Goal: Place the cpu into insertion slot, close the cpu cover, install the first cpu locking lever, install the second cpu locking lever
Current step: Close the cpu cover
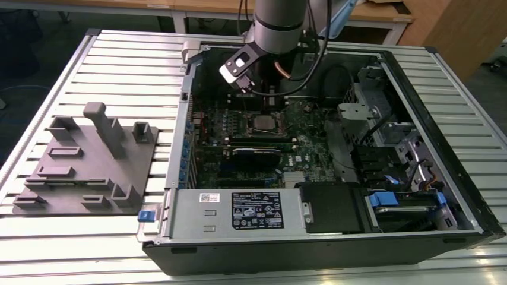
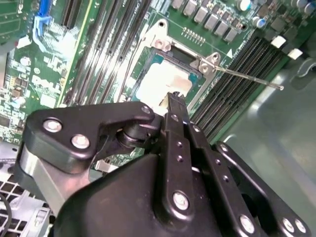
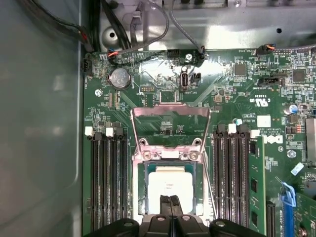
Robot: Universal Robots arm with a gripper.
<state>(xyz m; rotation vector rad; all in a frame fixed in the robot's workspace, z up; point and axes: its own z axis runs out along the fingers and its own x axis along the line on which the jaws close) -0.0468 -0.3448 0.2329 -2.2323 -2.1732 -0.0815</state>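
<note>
The cpu (image 3: pixel 170 183) lies flat in the insertion slot (image 3: pixel 139 197), its pale metal top showing; in the second wrist view the cpu (image 2: pixel 160 81) sits inside the silvery rim. The cpu cover (image 3: pixel 170 112) stands raised at the slot's far edge, with board parts visible through its window. A thin locking lever (image 2: pixel 249 79) sticks out free from one corner of the slot. My gripper (image 3: pixel 171 201) is shut with nothing between its fingers, and its tips are over the cpu's near edge; I cannot tell whether they touch it. In the exterior view the arm hangs over the insertion slot (image 1: pixel 265 123) inside the open case.
Long black memory slots (image 3: pixel 106 177) flank the socket on both sides. The case wall (image 3: pixel 44 123) and cables (image 3: pixel 143 29) are close by. A black card (image 1: pixel 255 153), a power supply (image 1: pixel 237 211) and drive bays (image 1: pixel 396 202) fill the case. A grey fixture plate (image 1: pixel 79 166) lies at the exterior view's left.
</note>
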